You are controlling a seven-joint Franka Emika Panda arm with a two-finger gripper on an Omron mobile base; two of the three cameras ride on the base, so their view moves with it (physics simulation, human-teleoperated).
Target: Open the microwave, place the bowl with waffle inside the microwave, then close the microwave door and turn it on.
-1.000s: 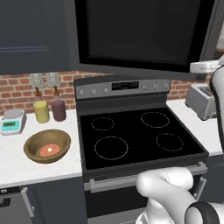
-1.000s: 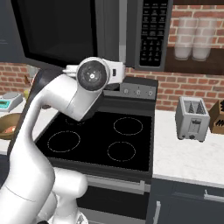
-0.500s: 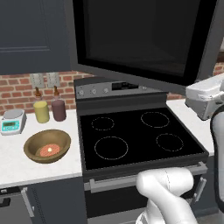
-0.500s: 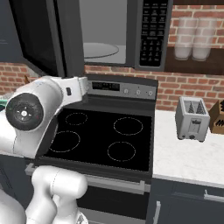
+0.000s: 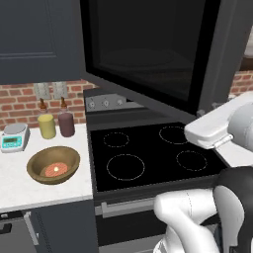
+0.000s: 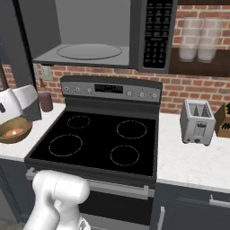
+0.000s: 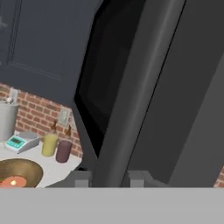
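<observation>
Microwave door [image 5: 148, 54]: swung wide open, over the stove [image 5: 148, 153].
Microwave [image 6: 96, 33]: cavity open, one glass turntable inside.
Bowl [image 5: 53, 164]: one, on the left counter [image 5: 20, 183], holding one waffle [image 5: 55, 170].
Canisters: two, behind the bowl.
Gripper [image 7: 109, 178]: fingertips near the door's edge; grip cannot be told.
Writing: none readable.

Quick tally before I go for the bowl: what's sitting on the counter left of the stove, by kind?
Bowl, with the waffle in it: 1
Canisters: 2, yellow and maroon
Kitchen scale: 1
Pale lidded container: 1
Total: 5, not counting the waffle
</observation>
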